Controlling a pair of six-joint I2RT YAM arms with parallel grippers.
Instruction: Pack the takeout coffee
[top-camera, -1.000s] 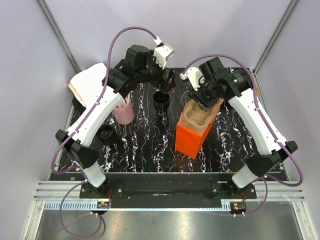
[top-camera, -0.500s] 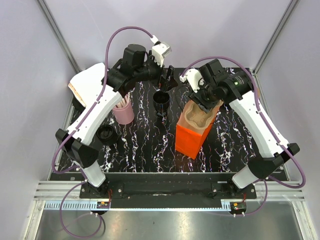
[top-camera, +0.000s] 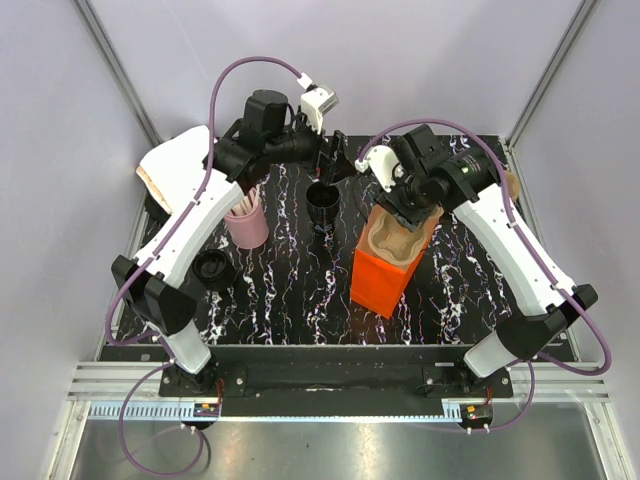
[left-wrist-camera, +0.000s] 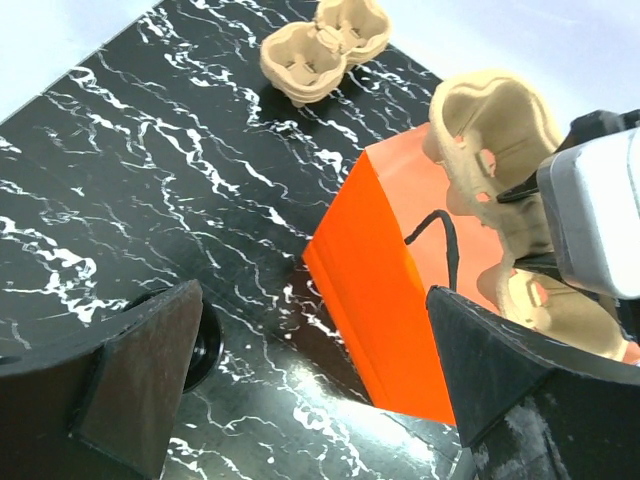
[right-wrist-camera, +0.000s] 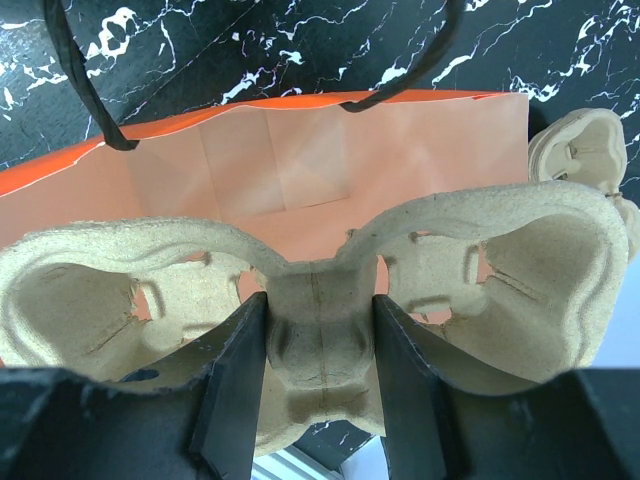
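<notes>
Gripping the pulp carrier inside the orange bag
Pinching its middle bridge with the right fingers, holding the left fingers wide apart above the counter, upper middle of the top view.

Pale lilac walls enclose a black, white-veined marble tabletop, evenly lit.

left jaws wide apart, right jaws gripping

Your top view looks down from behind the arm bases over the whole table. Your left wrist view slants at the orange bag from nearby; your right wrist view hangs close over its pulp carrier. All three share both.
</notes>
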